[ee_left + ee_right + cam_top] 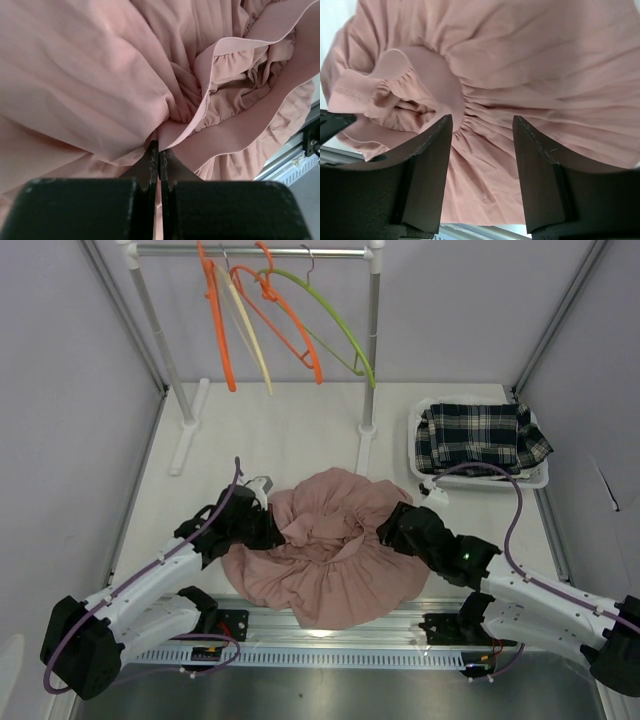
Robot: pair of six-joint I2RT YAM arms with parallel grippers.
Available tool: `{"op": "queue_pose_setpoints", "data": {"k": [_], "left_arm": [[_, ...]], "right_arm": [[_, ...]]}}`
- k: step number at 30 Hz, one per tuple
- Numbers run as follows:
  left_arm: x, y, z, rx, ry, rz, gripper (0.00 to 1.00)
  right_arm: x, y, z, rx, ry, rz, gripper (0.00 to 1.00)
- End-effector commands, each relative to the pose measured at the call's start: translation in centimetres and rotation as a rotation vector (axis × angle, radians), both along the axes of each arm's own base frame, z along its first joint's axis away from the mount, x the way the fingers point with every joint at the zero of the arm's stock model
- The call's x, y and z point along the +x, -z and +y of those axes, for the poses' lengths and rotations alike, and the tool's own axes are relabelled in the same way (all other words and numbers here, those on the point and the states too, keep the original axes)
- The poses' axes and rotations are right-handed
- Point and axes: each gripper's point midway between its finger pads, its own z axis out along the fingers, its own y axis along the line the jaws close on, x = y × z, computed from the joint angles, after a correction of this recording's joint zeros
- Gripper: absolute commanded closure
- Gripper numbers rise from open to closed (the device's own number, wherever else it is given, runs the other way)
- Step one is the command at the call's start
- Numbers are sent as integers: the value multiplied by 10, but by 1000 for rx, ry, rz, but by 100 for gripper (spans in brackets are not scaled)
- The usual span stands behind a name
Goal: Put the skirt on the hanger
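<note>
The skirt (330, 560), pink and pleated, lies in a rumpled heap on the counter (280, 430), between the two sets of fingers and touching only the left ones.

The left fingers (150, 165) are pressed together with no gap along their length. A fold of the pink fabric runs straight into their tips, so they pinch the skirt at its left edge. Just beyond those tips the smooth waistband (280, 25) curls in a loop over gathered cloth.

The right fingers (432, 165) stand apart with a clear gap between them, holding nothing. The gathered seam under the waistband shows in that gap, just past the tips. The band itself bulges up and to the left of the left-hand finger, and pleats fan out beyond and to the right. From above, these fingers sit at the skirt's right edge, opposite the left ones, with the heaped middle of the garment between the two.

Well beyond both sets of fingers, at the far side of the counter, stands a clothes rack (372, 340). Its rail carries several bare hangers (219, 330) in orange, cream and green. Beyond and to the right of the right fingers sits a white basket (480, 481) holding a folded plaid cloth (480, 435), apart from the skirt.
</note>
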Motion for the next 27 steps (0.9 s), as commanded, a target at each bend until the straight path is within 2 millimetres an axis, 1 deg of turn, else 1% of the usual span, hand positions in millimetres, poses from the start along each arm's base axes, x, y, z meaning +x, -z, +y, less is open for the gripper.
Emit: {"op": "queue_pose_setpoints", "data": {"k": [1, 2, 3, 4, 5, 6, 7, 8, 9, 10, 11, 12, 13, 15, 16, 17, 19, 20, 21, 22, 23, 24, 25, 26, 27], "left_arm": [[18, -33, -18, -106, 19, -118, 100], [20, -37, -18, -100, 21, -134, 100], [18, -37, -16, -87, 21, -126, 100], [23, -47, -17, -88, 21, -148, 99], [24, -50, -15, -79, 19, -159, 95], [25, -56, -14, -71, 23, -172, 80], [29, -68, -14, -75, 22, -200, 78], [30, -73, -13, -66, 19, -215, 77], [32, -78, -11, -55, 24, -234, 74], [34, -96, -12, -63, 27, -259, 68], [35, -102, -11, -57, 35, -275, 64], [37, -114, -12, -66, 37, -296, 61], [37, -118, -12, -65, 40, -301, 51], [37, -137, -12, -69, 50, -331, 49], [36, -142, -11, -70, 53, -340, 46], [37, -157, -11, -82, 58, -370, 45], [35, -167, -10, -88, 57, -385, 44], [32, -178, -9, -95, 58, -397, 45], [31, -195, -9, -112, 60, -421, 45], [29, -203, -8, -120, 63, -429, 45], [29, -224, -7, -137, 55, -468, 44], [27, -241, -3, -138, 48, -497, 44], [31, -265, 5, -135, 8, -551, 42], [32, -274, 11, -117, -14, -576, 41], [37, -277, 17, -84, -44, -574, 40]], "right_arm": [[25, -56, 21, 49, -10, -127, 42], [28, -53, 22, 10, -17, -123, 39], [30, -55, 23, -7, -26, -128, 39], [32, -57, 24, -33, -41, -139, 39], [35, -66, 26, -39, -43, -152, 38], [37, -65, 27, -68, -57, -157, 38], [39, -69, 27, -75, -60, -162, 38], [42, -78, 29, -71, -63, -174, 37], [44, -81, 30, -75, -68, -178, 37], [48, -83, 28, -88, -68, -181, 37], [48, -86, 29, -84, -78, -182, 36], [51, -92, 30, -78, -84, -190, 36], [53, -93, 31, -79, -88, -189, 36], [56, -100, 31, -81, -108, -201, 36], [56, -101, 32, -86, -117, -203, 36], [57, -102, 30, -97, -119, -204, 36], [59, -107, 29, -95, -123, -213, 35], [60, -109, 26, -93, -119, -216, 35], [61, -111, 24, -90, -120, -218, 35], [62, -113, 22, -89, -118, -220, 35], [62, -114, 21, -87, -126, -217, 35], [65, -115, 16, -90, -112, -219, 35], [66, -116, 14, -95, -114, -220, 35], [67, -118, 12, -93, -110, -223, 35], [70, -120, 9, -95, -101, -225, 35]]}}
